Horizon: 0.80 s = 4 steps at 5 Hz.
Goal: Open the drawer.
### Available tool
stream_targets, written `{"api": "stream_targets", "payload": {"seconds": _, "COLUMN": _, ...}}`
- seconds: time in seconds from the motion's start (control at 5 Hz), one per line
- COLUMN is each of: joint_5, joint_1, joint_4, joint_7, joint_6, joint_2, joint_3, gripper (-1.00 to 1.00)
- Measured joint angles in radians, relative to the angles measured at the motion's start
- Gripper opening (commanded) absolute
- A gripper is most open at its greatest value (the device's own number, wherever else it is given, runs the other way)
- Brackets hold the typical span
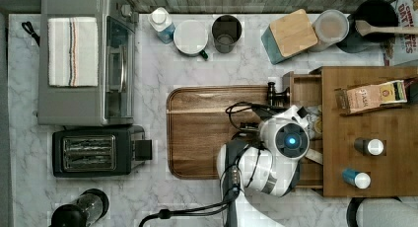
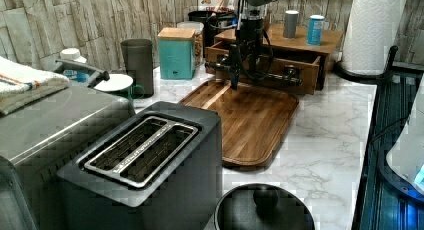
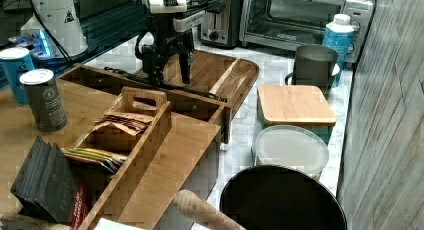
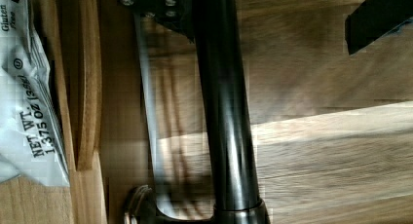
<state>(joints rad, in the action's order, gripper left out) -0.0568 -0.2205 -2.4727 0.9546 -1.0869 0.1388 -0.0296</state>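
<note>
The bamboo drawer stands pulled partway out of the wooden organiser, its front over the edge of the brown tray. The long black bar handle runs across the drawer front. My gripper hangs straight down over the handle and is open, with one finger on each side of the bar. In the wrist view the handle passes close to one finger, while the other finger stands well clear of it. A white packet lies inside the drawer.
The tray lies flat in front of the drawer. A toaster and toaster oven fill the top view's left. A teal box with a wooden lid, mugs and jars line the back wall. Two cans stand on the organiser.
</note>
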Motion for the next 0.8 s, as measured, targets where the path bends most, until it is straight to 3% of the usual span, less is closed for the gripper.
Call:
{"api": "stream_targets", "payload": {"seconds": 0.6, "joint_5": 0.000, "joint_1": 0.147, "joint_4": -0.008, "joint_7": -0.199, "joint_6": 0.023, "joint_2": -0.009, "joint_3": 0.044, "gripper": 1.00}}
{"api": "stream_targets", "payload": {"seconds": 0.8, "joint_5": 0.016, "joint_1": 0.158, "joint_4": -0.008, "joint_7": -0.226, "joint_6": 0.060, "joint_2": -0.014, "joint_3": 0.064, "gripper": 1.00}}
